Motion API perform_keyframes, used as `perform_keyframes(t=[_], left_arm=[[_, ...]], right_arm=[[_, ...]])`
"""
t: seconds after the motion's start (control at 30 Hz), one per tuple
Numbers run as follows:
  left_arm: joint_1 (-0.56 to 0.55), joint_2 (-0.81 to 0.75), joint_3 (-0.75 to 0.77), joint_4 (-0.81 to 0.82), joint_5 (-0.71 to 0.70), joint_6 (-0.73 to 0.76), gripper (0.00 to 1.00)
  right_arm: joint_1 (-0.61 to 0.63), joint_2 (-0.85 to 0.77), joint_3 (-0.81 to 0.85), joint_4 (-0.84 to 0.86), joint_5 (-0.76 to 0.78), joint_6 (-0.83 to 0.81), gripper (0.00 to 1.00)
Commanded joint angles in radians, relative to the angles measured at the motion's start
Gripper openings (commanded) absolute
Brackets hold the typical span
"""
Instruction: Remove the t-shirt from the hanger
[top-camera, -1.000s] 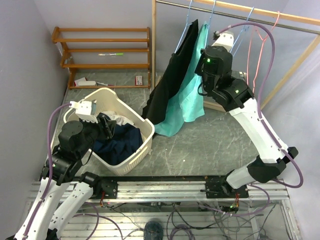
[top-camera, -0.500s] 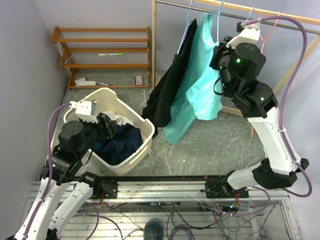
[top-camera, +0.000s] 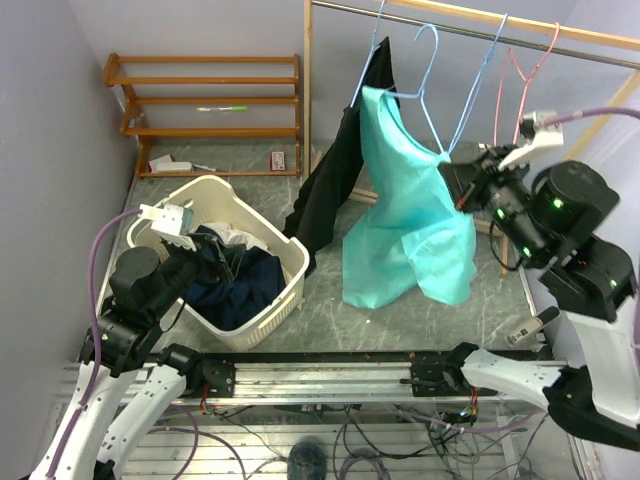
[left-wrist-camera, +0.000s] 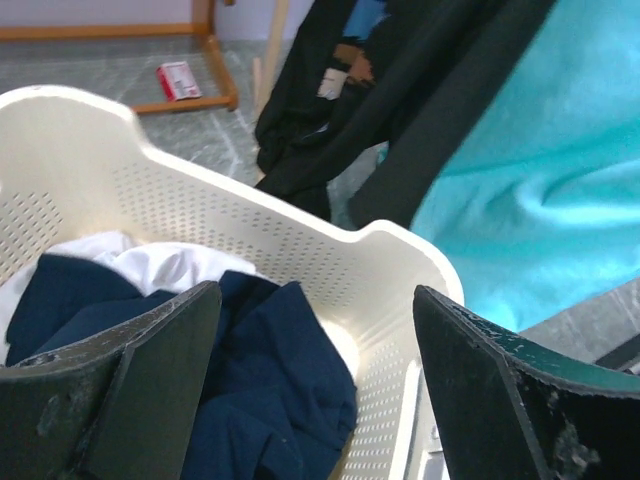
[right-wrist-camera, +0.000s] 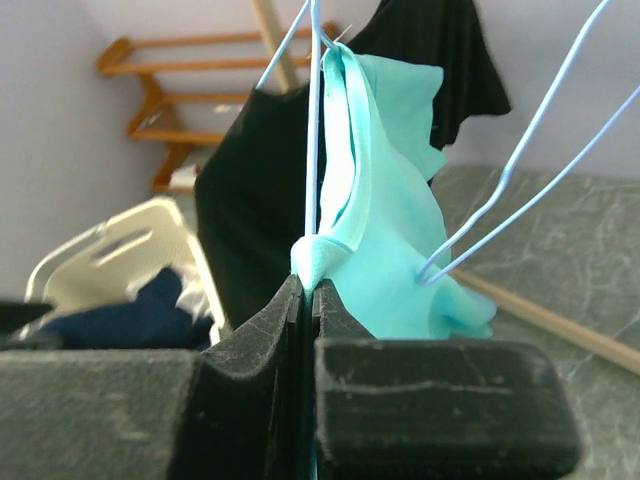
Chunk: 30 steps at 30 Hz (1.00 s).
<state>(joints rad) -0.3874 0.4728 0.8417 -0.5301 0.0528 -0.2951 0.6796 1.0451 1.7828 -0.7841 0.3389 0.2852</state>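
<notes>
Clothes rail (top-camera: 450, 25) runs across the back, over the grey table (top-camera: 420, 290). Cream laundry basket (top-camera: 292, 258) sits front left with navy and white clothes (left-wrist-camera: 270, 380) in it. A black garment (top-camera: 335, 180) hangs off the rail, just beside the target and partly behind it.

The teal t-shirt (top-camera: 400, 210) is not off yet. It hangs from the blue hanger (top-camera: 428, 75), stretched out towards my right arm, with the hem low near the table; I can't tell if it touches. In the right wrist view the hanger wire runs down into the bunched fabric right at the jaws, so I judge that shoulder is still threaded on. The hanger hook is off the rail.

Right gripper (right-wrist-camera: 305, 285) is pinched tight on a fold of the teal shirt at the shoulder or collar edge, jaws nearly together with cloth between them. Whether the wire is also caught in the pinch, I can't tell.

Left gripper (left-wrist-camera: 315, 295) hovers over the basket, jaws spread wide and holding nothing.

Done: grasp made and shirt drawn sideways. Left: slip the fabric clear of the hanger arm, free the other shoulder, and take the shirt away.
</notes>
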Motion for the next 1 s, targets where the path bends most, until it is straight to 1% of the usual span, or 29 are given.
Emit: perform_keyframes(t=[0.0,0.03,0.13,0.27,0.37,0.43,0.57,0.63,0.7,0.8,0.97], left_arm=[[0.005,0.014,0.004,0.168,0.223,0.001,0.89],[0.006,0.028,0.012,0.192,0.257,-0.006,0.88],[0.005,0.108,0.063,0.339,0.499,-0.041,0.86],[0.005,0.266,0.204,0.484,0.754,-0.12,0.86],[0.005,0.374,0.286,0.61,0.885,-0.211,0.86],[0.004,0.42,0.317,0.718,0.932,-0.289,0.86],[-0.003,0.48,0.337,0.962,1.005,-0.461,0.86],[-0.018,0.501,0.347,1.017,1.022,-0.498,0.87],[-0.038,0.52,0.367,0.976,1.015,-0.453,0.87],[-0.082,0.546,0.392,0.867,0.994,-0.372,0.87],[-0.168,0.593,0.396,0.849,0.976,-0.33,0.85]], right_arm=[[-0.004,-0.126,-0.054,-0.108,-0.219,0.016,0.0],[-0.003,-0.142,-0.062,-0.128,-0.252,0.016,0.0],[-0.003,-0.206,-0.078,-0.188,-0.33,0.022,0.0],[-0.004,-0.259,-0.099,-0.23,-0.449,0.018,0.0],[-0.004,-0.278,-0.131,-0.229,-0.557,0.011,0.0],[-0.004,-0.289,-0.169,-0.223,-0.604,0.01,0.0],[-0.004,-0.308,-0.235,-0.193,-0.637,0.014,0.0],[-0.004,-0.314,-0.26,-0.157,-0.69,0.02,0.0],[-0.004,-0.317,-0.273,-0.12,-0.737,0.03,0.0],[-0.004,-0.318,-0.283,-0.066,-0.789,0.043,0.0],[-0.005,-0.313,-0.275,-0.025,-0.82,0.056,0.0]])
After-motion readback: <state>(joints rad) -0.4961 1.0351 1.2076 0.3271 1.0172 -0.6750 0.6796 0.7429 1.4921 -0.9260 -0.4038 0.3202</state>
